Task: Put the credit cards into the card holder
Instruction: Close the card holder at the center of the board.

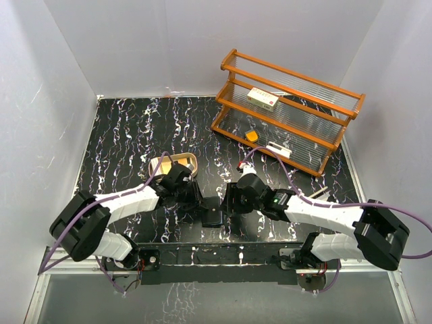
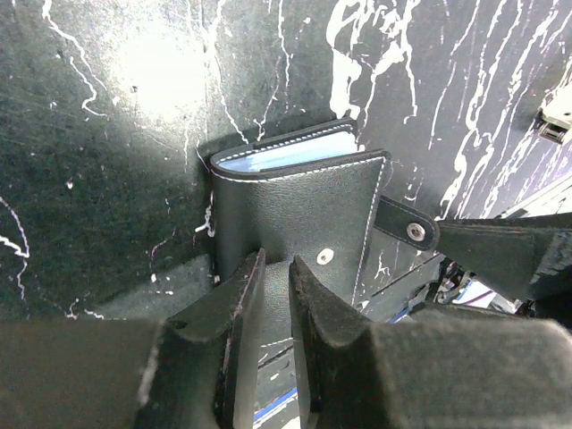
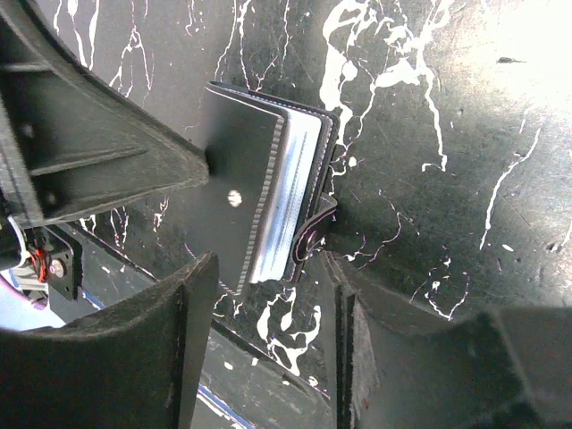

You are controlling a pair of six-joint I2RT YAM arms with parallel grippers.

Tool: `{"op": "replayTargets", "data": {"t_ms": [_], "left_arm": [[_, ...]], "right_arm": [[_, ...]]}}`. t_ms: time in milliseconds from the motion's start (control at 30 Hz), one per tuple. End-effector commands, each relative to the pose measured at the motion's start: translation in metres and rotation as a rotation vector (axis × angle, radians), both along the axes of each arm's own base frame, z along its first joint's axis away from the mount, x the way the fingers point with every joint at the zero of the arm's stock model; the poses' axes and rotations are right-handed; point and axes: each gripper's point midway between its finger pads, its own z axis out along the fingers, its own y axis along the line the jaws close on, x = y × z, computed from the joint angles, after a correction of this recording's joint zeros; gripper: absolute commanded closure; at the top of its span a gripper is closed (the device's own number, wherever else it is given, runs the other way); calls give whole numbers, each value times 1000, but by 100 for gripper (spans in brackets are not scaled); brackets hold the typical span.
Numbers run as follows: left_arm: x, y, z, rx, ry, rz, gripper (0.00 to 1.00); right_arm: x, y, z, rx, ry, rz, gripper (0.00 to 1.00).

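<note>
1. The left pincer (image 2: 277,268) has its fingers nearly together, with only a thin slit between them. The tips are past the near edge of the wallet (image 2: 304,201), over its cover. I cannot tell whether they nip it or only press on it.
2. The wallet lies on the bench (image 1: 121,135) straight ahead of that pincer. Its black cover faces up, and pale blue-grey leaves show along the far edge.
3. A snap stud (image 2: 326,256) sits on the cover just ahead of the left pincer's right finger.
4. The wallet's strap (image 2: 407,231) sticks out to the right of the left pincer and reaches a finger of the right pincer.
5. The right pincer (image 3: 275,273) stands about half open with nothing clamped. The wallet is just ahead of its gap, with its layered open edge turned toward that gap.
6. From above, the wallet lies between the two pincers and slightly nearer the arm bases than their tips.
7. A tan tray (image 1: 190,158) sits just behind the left pincer. A wooden rack (image 1: 290,115) stands well beyond the right pincer.
</note>
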Motion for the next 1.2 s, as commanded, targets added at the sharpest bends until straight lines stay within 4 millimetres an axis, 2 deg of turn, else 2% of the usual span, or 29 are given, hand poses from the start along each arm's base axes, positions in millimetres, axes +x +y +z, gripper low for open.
{"op": "replayTargets", "data": {"t_ms": [0,200,400,667,767,933,1000,1167], "left_arm": [[0,-1,-10,21,12,-25,83],[-6,4,-25,52,53,-24,84],[-7,10,-28,77,48,-1,84],[-6,14,-30,105,52,2,82],[-7,5,-20,58,61,-11,82],[-12,-16,11,-103,83,-16,84],[-14,-16,23,-119,77,-11,84],[-15,-9,32,-87,57,-7,86]], "right_arm": [[9,10,8,40,-37,-9,51],[9,15,6,45,-29,4,47],[10,20,5,63,-29,15,46],[11,30,7,74,-29,49,52],[11,34,9,83,-32,67,57],[11,31,13,83,-40,57,58],[10,30,13,84,-39,56,58],[10,27,12,80,-36,48,58]]}}
